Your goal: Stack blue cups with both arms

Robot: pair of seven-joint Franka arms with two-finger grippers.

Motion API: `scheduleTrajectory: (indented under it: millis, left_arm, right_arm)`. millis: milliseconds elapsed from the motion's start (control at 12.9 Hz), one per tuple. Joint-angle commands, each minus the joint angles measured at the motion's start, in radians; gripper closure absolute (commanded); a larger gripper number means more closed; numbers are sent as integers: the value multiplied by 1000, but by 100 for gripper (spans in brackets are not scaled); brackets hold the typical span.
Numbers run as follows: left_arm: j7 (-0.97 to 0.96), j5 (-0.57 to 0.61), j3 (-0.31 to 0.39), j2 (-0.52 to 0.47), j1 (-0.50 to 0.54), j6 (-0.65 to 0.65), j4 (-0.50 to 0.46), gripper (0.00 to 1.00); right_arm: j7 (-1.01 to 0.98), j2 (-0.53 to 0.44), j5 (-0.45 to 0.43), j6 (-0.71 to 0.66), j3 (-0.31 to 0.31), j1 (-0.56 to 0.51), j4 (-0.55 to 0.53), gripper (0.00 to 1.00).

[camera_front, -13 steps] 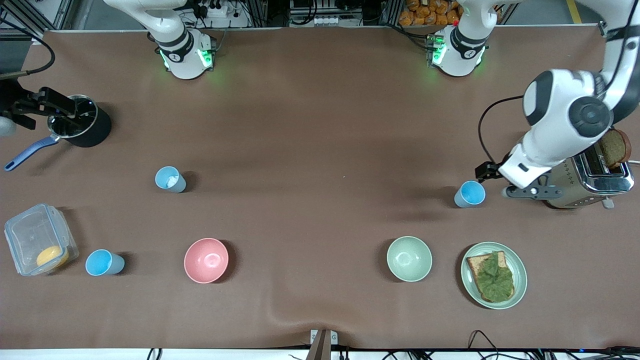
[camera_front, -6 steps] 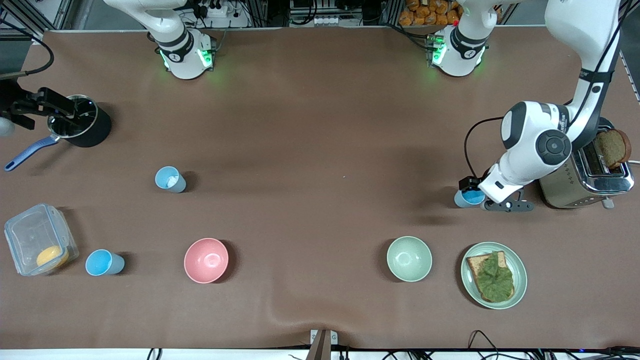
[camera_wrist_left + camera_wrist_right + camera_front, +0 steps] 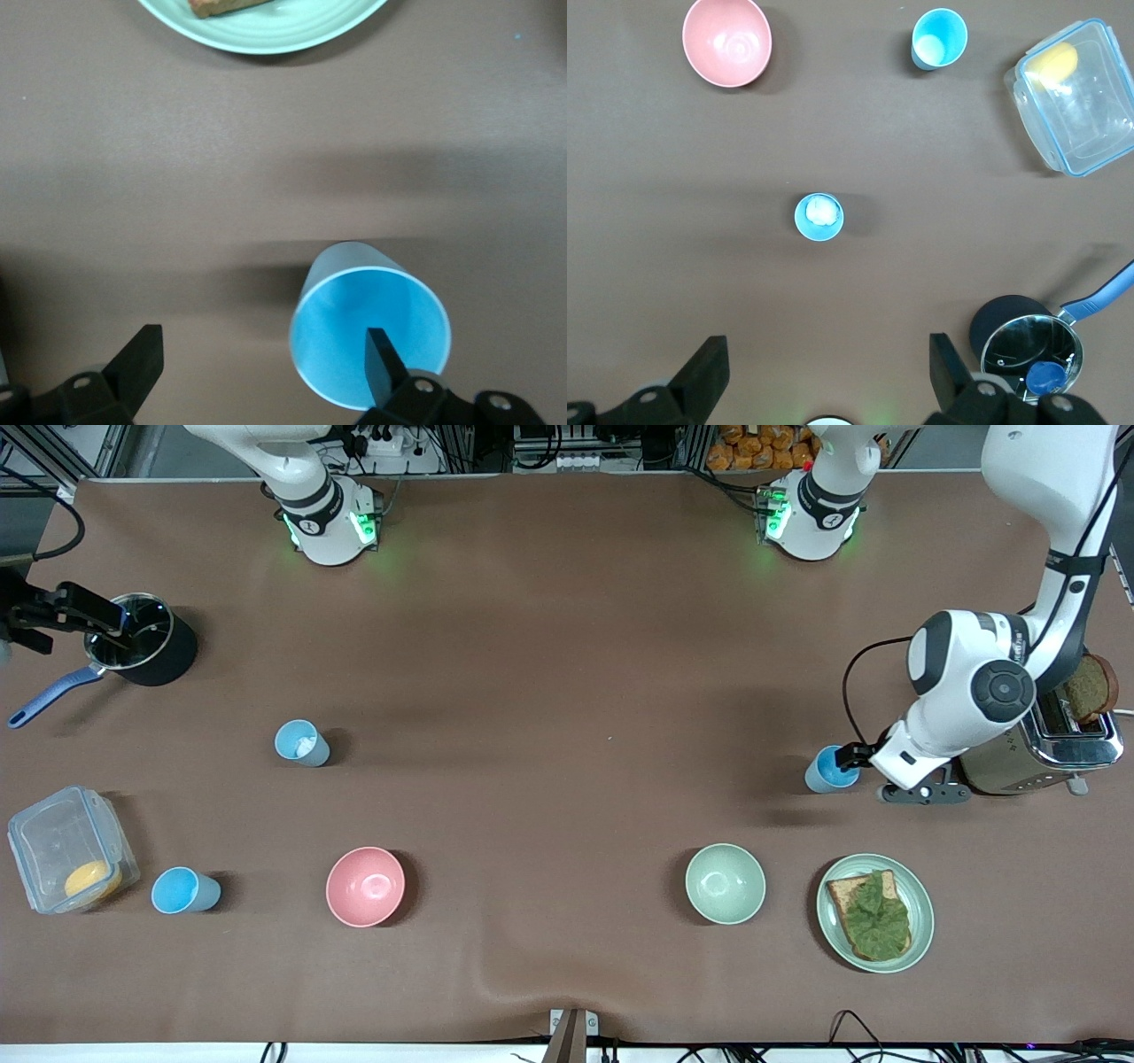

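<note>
Your left gripper hangs with its fingers spread wide, one finger over the mouth of a blue cup standing by the toaster. Two more cups stand toward the right arm's end. Your right gripper waits high above the table, fingers apart, holding nothing.

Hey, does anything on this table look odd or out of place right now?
One blue cup, nearer the right arm's end, holds a white lump, which would block stacking. Nothing looks spilled or tipped.
</note>
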Motion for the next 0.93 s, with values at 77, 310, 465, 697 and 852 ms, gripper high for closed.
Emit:
scheduleTrajectory:
  millis: [77, 310, 465, 697, 852]
  left_arm:
    - [-20, 22, -14, 38, 6, 19, 11, 0]
    - [-24, 15, -14, 79, 0, 41, 21, 0]
    - [-24, 17, -14, 102, -9, 42, 37, 0]
    - [-24, 15, -14, 121, -12, 42, 53, 10]
    - [-17, 17, -14, 122, -9, 42, 54, 39]
  right_arm:
    - [12, 28, -8, -7, 8, -21, 18, 0]
    - [13, 118, 8, -1, 10, -15, 17, 0]
    - [12, 125, 20, 26, 12, -11, -49, 0]
    - [12, 96, 20, 198, 15, -3, -240, 0]
    - [12, 68, 20, 317, 16, 8, -382, 0]
